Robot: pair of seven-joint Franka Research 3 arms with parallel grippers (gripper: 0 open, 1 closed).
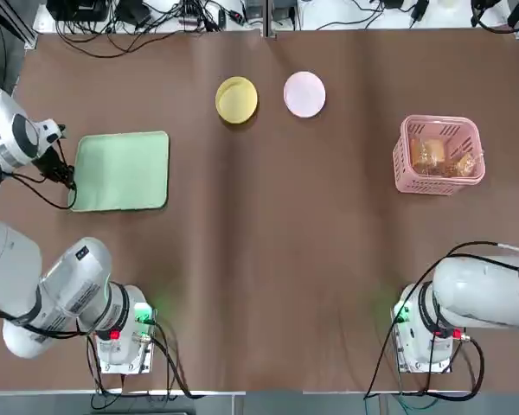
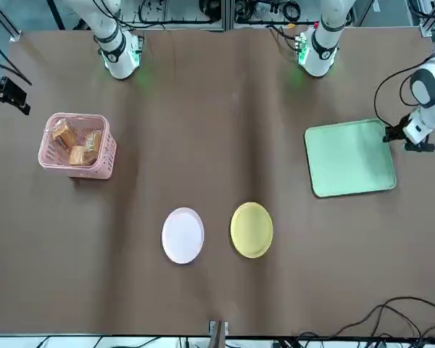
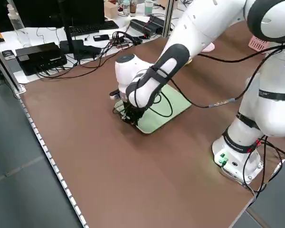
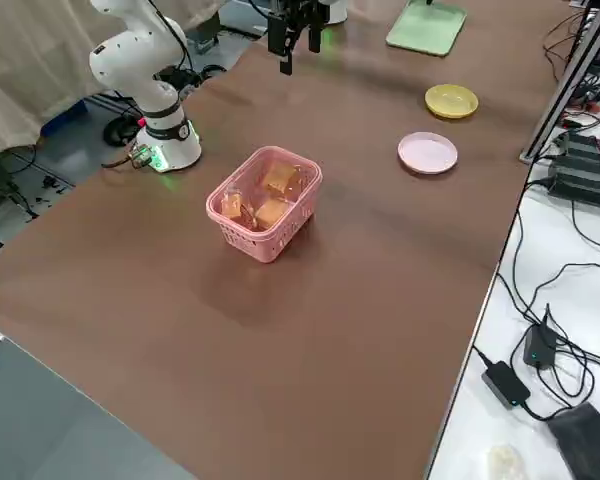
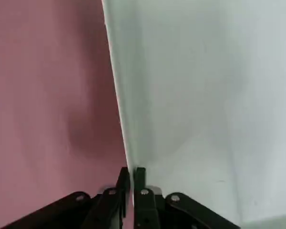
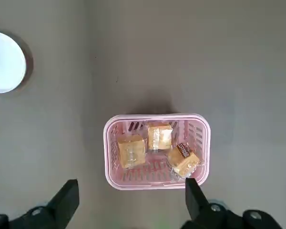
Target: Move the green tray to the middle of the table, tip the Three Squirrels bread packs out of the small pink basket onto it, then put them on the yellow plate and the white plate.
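Left tool (image 5: 132, 169) pinches green tray's (image 1: 121, 171) left rim, long axis crosswise; right tool (image 6: 132, 181) gapes empty near pink basket (image 6: 157, 186).

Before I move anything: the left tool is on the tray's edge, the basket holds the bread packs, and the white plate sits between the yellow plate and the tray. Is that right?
Not quite: the yellow plate sits between the white plate and the tray, as the top view shows. The rest stands.
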